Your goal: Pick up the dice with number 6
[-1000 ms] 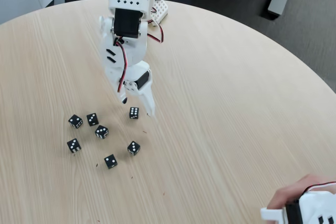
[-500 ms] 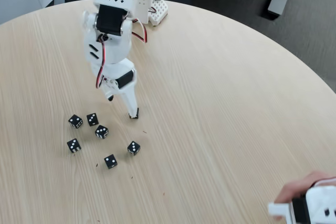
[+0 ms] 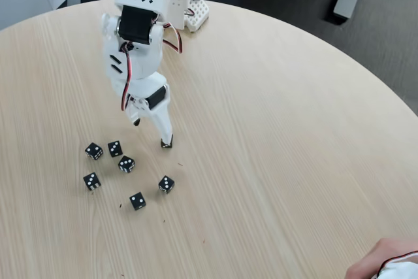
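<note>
The dice with number 6 (image 3: 168, 144) lies on the round wooden table (image 3: 274, 135). It is almost wholly hidden behind the tip of my long white finger (image 3: 163, 124); only a black sliver shows. My gripper (image 3: 151, 130) reaches down from the white arm and stands open. Its short, black-tipped finger hangs to the left, apart from the die. I cannot tell whether the long finger touches the die.
Several other black dice lie to the lower left: (image 3: 94, 151), (image 3: 115, 148), (image 3: 126, 164), (image 3: 91, 181), (image 3: 166, 184), (image 3: 137, 200). A person's hand (image 3: 385, 262) shows at the bottom right corner. The arm's white base (image 3: 196, 12) stands at the table's far edge.
My arm has swung left, so the long finger that was right of the die now covers it. The hand at the bottom right has slid lower, partly out of the frame.
</note>
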